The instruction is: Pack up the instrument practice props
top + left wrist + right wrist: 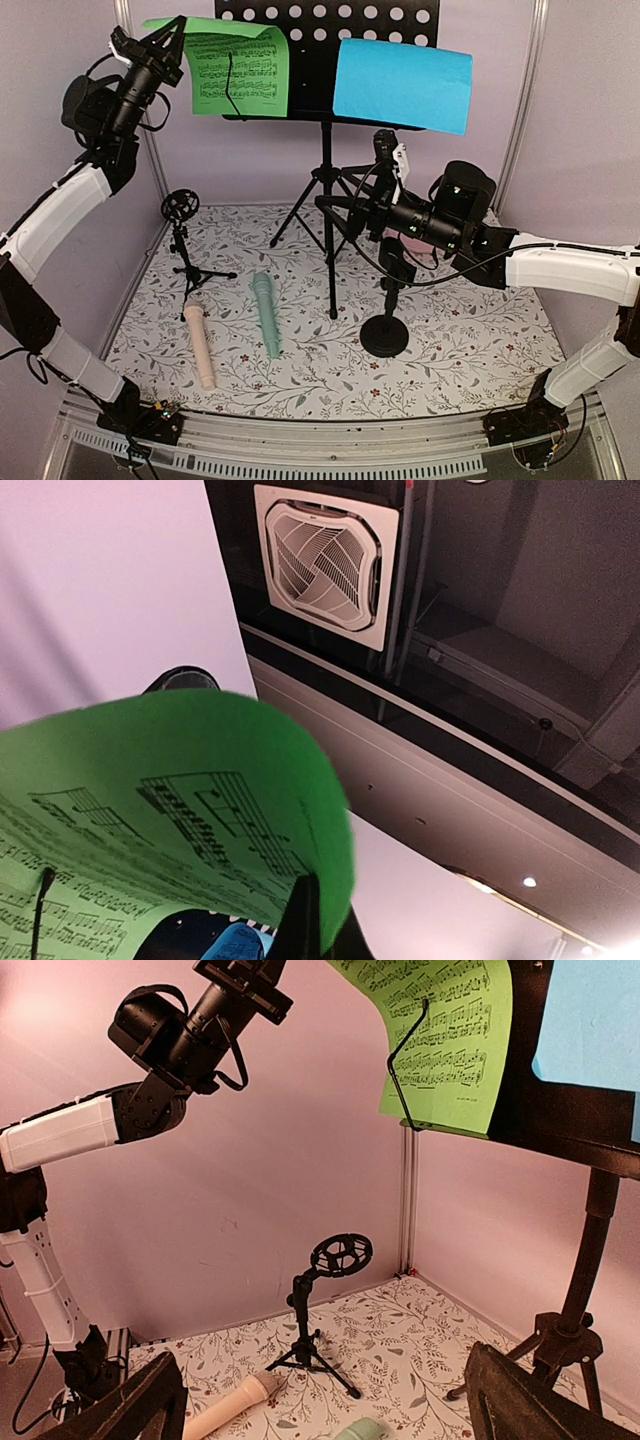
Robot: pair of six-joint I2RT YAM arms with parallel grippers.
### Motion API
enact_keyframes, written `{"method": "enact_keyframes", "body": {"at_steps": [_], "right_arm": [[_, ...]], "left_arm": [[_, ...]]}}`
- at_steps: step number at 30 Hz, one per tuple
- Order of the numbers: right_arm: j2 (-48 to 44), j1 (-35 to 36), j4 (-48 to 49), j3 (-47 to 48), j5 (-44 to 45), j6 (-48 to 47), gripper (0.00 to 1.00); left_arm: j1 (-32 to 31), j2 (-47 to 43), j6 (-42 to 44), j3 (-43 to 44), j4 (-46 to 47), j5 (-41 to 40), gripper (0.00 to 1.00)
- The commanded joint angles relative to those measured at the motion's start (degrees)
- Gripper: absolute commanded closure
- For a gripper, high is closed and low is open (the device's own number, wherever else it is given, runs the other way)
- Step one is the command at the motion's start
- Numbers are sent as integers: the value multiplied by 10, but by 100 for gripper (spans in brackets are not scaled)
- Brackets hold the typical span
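Note:
The black perforated music rack (330,20) stands on tripod legs (325,200) at the back. A green music sheet (240,70) and a blue music sheet (400,85) rest on it. My left gripper (168,35) is raised at the sheet's top left corner and shut on the green sheet (150,810), which curls between its fingers (303,920). My right gripper (345,215) is open and empty beside the rack's pole, with its fingers (520,1400) spread wide. The pink microphone (200,345) and mint microphone (267,315) lie on the mat. One mic support (185,240) stands at the left, the other (385,335) at mid right.
A wire retainer (230,85) lies across the green sheet. Pale walls close in the left, back and right. The floral mat (460,340) covers the floor. In the right wrist view the left arm (190,1030) is high up and the tripod support (325,1310) stands near the corner.

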Motion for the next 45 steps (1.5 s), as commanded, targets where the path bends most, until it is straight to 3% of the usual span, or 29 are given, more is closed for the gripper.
{"method": "enact_keyframes", "body": {"at_steps": [1, 29, 45], "right_arm": [[1, 3, -9, 13, -1, -5, 1], [-7, 5, -13, 7, 4, 3, 1], [-9, 7, -16, 7, 2, 6, 1]], "left_arm": [[-9, 12, 4, 46, -8, -12, 100], [1, 115, -3, 305, -17, 2, 100], [25, 115, -4, 368, -19, -7, 100]]}}
